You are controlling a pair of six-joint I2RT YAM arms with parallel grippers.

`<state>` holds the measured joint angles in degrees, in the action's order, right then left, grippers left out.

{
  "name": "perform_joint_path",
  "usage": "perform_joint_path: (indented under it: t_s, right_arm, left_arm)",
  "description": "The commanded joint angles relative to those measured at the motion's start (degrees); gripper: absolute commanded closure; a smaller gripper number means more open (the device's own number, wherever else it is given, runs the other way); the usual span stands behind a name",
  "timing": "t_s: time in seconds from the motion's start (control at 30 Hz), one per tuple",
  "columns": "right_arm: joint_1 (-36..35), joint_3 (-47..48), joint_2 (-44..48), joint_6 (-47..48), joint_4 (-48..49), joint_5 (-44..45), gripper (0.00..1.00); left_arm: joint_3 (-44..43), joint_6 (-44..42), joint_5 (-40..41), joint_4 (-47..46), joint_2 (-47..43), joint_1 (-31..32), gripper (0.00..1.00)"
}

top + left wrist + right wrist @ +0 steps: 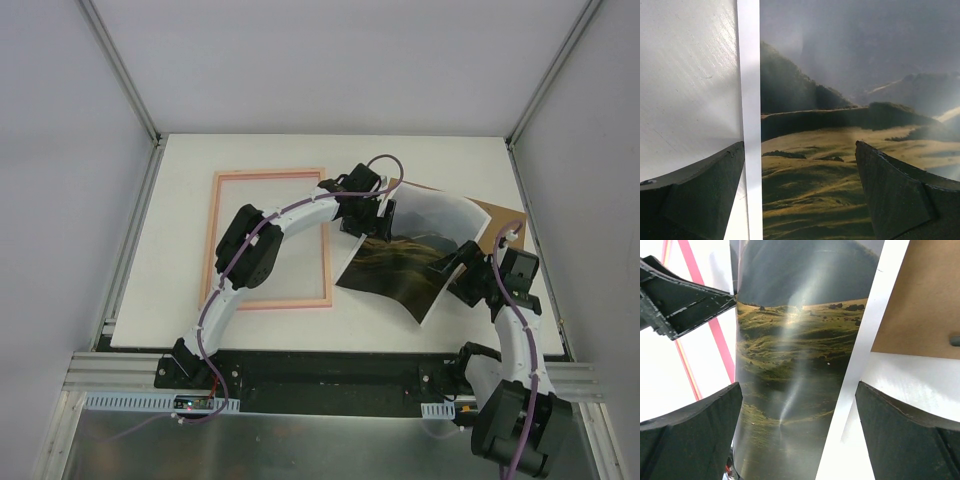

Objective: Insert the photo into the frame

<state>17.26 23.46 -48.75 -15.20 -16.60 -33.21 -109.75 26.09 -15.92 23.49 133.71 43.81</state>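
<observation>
- Frame: pink, lying flat on the table, left of centre.
- Left gripper: jaws wide apart, straddling the photo's white-bordered left edge, gripping nothing.
- Photo: just right of the frame, bowed upward, partly over a brown board. Judged light, thin, floppy, glossy and easily creased. Best pinched at a border edge.
- Right gripper: jaws wide apart above the photo's right side, gripping nothing.

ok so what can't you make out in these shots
- Top view: frame partly hidden by the left arm.
- Top view: brown board mostly covered by the photo.
- Wrist views: photo cut off at the picture edges; whether the left tool touches it is unclear.
</observation>
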Motion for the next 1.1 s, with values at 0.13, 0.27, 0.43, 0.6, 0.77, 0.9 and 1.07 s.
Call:
perform_joint_path:
  t_s: [0.13,0.27,0.43,0.6,0.77,0.9,1.07]
  right_arm:
    - [-0.38,3.08,0.85,-4.3,0.95,-6.6,0.05]
    - [-0.38,3.96,3.66,-6.85,1.66,-6.43,0.04]
    - [-0.38,4.57,5.51,-10.19,3.06,-5.99,0.04]
    - [-0.29,4.92,6.91,-12.31,3.77,-5.11,0.07]
    - [-0.29,5.36,8.14,-13.01,3.15,-4.49,0.14]
    - [-0.38,5.28,8.67,-13.89,3.15,-4.41,0.19]
    - [-0.29,5.28,8.85,-15.03,3.41,-4.49,0.24]
  left_arm:
    - [0.68,-1.48,0.81,4.29,1.91,-0.3,0.09]
    - [1.12,-1.56,0.89,4.29,1.82,-0.31,0.09]
    - [1.56,-1.56,0.89,4.38,1.64,-0.31,0.09]
    - [2.26,-1.83,1.24,4.46,1.47,-0.39,0.09]
    - [2.35,-1.92,1.42,4.64,1.55,-0.48,0.09]
    - [2.35,-1.83,1.33,4.64,1.73,-0.48,0.08]
    - [2.35,-1.92,1.42,4.73,1.73,-0.48,0.09]
